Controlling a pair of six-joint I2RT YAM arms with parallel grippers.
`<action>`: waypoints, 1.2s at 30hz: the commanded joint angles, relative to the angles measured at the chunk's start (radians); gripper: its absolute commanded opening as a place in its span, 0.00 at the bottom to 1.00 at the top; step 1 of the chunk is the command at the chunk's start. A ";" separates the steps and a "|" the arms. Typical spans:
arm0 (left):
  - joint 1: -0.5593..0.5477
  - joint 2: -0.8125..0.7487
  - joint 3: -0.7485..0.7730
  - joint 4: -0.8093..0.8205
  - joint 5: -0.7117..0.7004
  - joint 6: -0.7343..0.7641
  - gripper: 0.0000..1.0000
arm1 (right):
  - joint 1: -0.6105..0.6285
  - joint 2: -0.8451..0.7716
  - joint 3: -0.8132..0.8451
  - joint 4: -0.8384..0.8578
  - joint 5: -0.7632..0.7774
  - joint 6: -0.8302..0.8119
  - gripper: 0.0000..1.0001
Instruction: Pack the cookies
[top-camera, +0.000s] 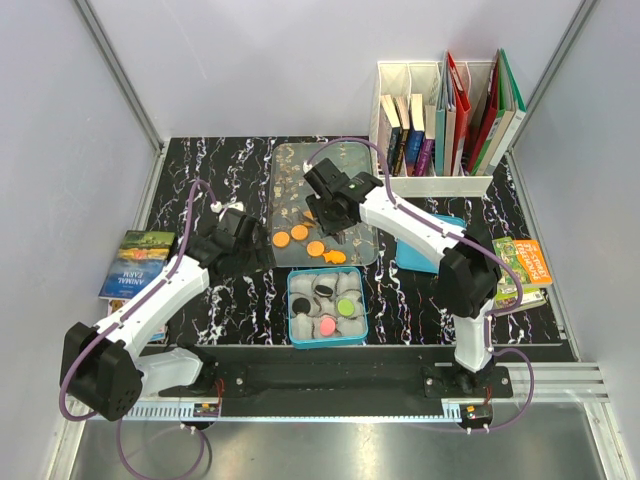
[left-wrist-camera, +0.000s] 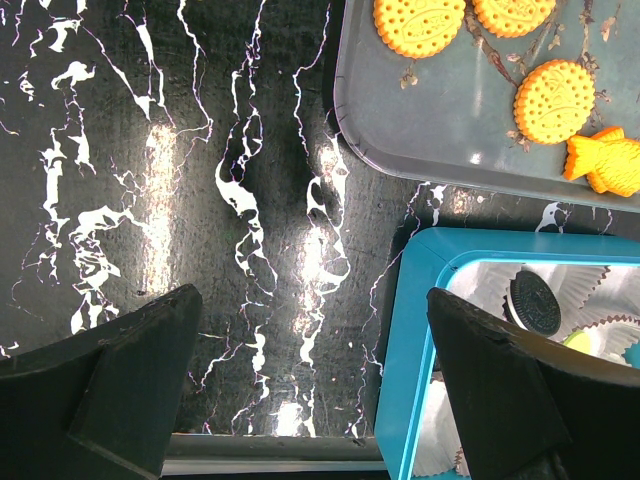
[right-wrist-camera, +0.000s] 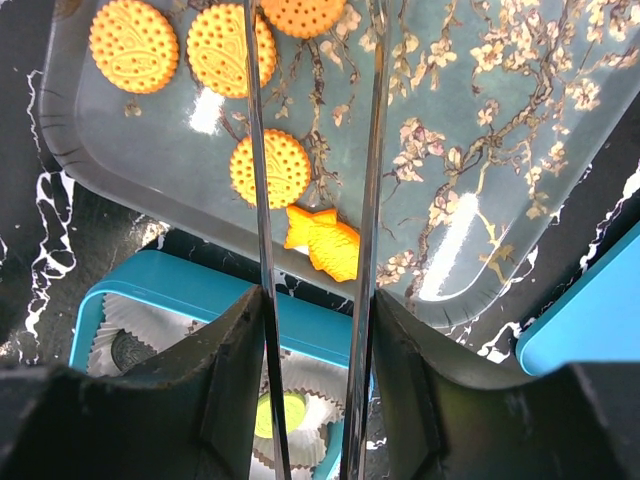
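Observation:
Several orange round cookies (top-camera: 299, 232) and an orange fish-shaped one (right-wrist-camera: 322, 241) lie on the grey flowered tray (top-camera: 290, 165). In front of it stands a blue box (top-camera: 290, 305) of paper cups holding two black cookies (left-wrist-camera: 535, 303), a green one (right-wrist-camera: 280, 412) and a pink one (top-camera: 326, 325). My right gripper (right-wrist-camera: 315, 300) hangs above the tray's near edge, closing on metal tongs (right-wrist-camera: 256, 200) whose tips run out of the top of the wrist view. My left gripper (left-wrist-camera: 310, 310) is open and holds nothing, over bare marble just left of the box.
A blue lid (top-camera: 430, 245) lies right of the tray under my right arm. A white rack of books (top-camera: 440, 110) stands at the back right. Loose books lie at the left edge (top-camera: 135, 262) and the right edge (top-camera: 525, 270).

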 joint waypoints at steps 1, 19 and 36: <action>-0.004 -0.014 0.023 0.012 0.007 0.009 0.99 | -0.005 -0.015 -0.014 0.037 -0.019 -0.002 0.48; -0.003 -0.018 0.018 0.014 0.007 0.006 0.99 | -0.005 -0.115 -0.005 0.008 0.031 -0.008 0.34; -0.004 -0.011 0.021 0.014 0.001 0.003 0.99 | 0.015 -0.471 -0.172 -0.107 0.007 0.050 0.15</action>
